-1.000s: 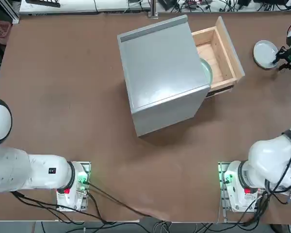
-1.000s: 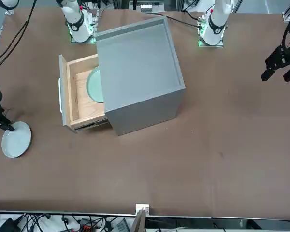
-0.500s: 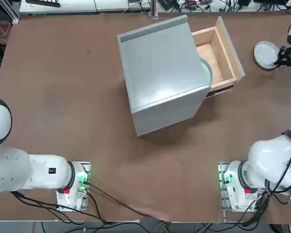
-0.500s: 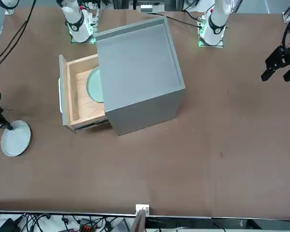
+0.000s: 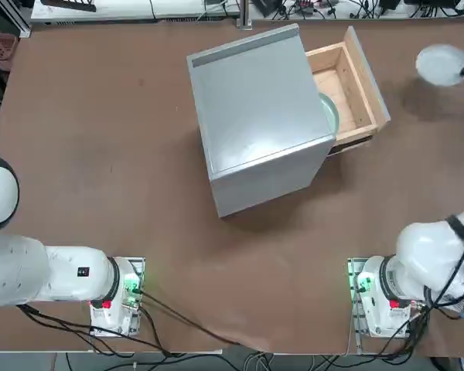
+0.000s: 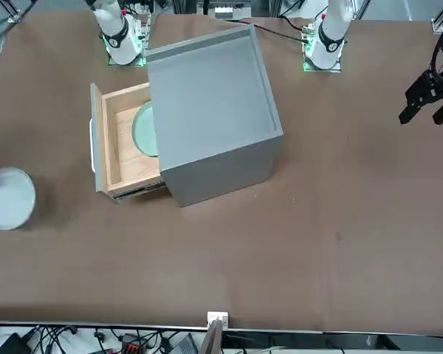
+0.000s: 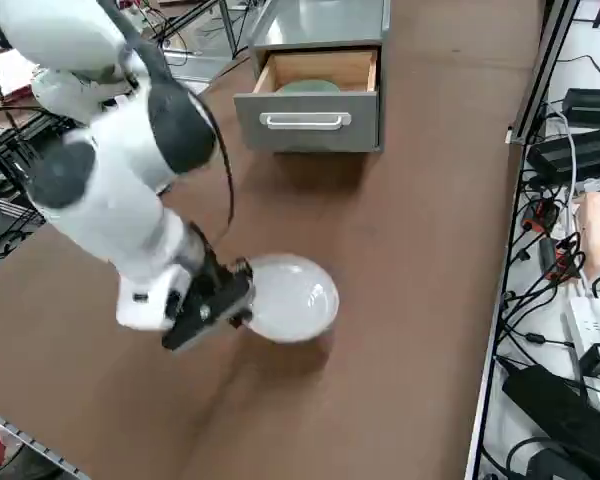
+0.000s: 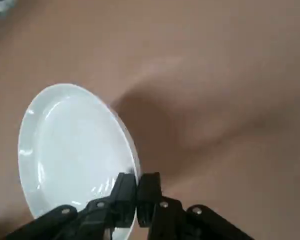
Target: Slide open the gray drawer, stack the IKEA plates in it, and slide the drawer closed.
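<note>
The gray drawer (image 5: 356, 81) stands pulled out of the gray cabinet (image 5: 255, 116), its gray front (image 7: 310, 122) and handle facing my right arm. A pale mint green plate (image 5: 330, 112) lies inside it, half under the cabinet's top (image 6: 144, 131) (image 7: 306, 86). The white-gray plate (image 5: 441, 63) (image 6: 7, 206) (image 7: 292, 297) (image 8: 72, 150) hangs above the table, casting a shadow below. My right gripper (image 8: 136, 187) (image 7: 235, 300) is shut on its rim, well to the right of the drawer.
The cabinet sits at the table's far middle. Cables, power strips and boxes (image 7: 580, 260) lie beyond the table's right edge (image 7: 510, 200). Bare brown tabletop (image 5: 100, 139) lies around the cabinet.
The right gripper has shut on the white-gray plate's rim and lifted it off the table, carrying it up and slightly away. The drawer and mint plate have not moved.
</note>
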You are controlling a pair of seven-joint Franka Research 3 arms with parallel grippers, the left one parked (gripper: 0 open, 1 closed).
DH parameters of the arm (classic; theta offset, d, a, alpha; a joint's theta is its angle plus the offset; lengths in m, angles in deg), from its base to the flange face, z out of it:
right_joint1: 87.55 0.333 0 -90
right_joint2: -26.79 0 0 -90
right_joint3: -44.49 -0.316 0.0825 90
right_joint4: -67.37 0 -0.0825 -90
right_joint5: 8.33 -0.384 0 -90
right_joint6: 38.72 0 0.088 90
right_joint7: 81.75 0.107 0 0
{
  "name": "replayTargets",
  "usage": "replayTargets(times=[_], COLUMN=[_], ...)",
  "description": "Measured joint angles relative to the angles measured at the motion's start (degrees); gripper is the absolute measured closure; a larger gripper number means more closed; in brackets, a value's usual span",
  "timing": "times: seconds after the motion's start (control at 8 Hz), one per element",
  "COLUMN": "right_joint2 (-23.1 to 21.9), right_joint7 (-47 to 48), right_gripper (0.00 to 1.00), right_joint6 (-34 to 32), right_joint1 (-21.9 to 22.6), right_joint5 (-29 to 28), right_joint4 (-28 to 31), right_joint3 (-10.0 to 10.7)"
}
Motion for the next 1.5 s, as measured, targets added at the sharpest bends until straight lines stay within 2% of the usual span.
replayTargets(times=[0.38, 0.62, 1.0, 1.12, 1.25, 1.5], right_joint2=[-12.02, -19.95, -29.42, -31.34, -32.36, -32.76], right_joint7=[-1.07, -2.45, -2.20, -1.91, -0.89, 4.12], right_gripper=[1.00, 1.00, 0.99, 0.99, 0.99, 0.99], right_joint6=[-17.45, -23.50, -24.69, -24.58, -24.00, -20.43], right_joint1=[0.96, 3.13, 13.54, 17.96, 23.27, 31.25], right_joint5=[-3.86, -3.99, -0.32, 3.39, 7.66, 11.46], right_joint4=[-1.62, 0.36, 8.86, 11.63, 13.74, 17.37], right_joint3=[-3.89, -6.54, -7.32, -7.46, -7.56, -7.74])
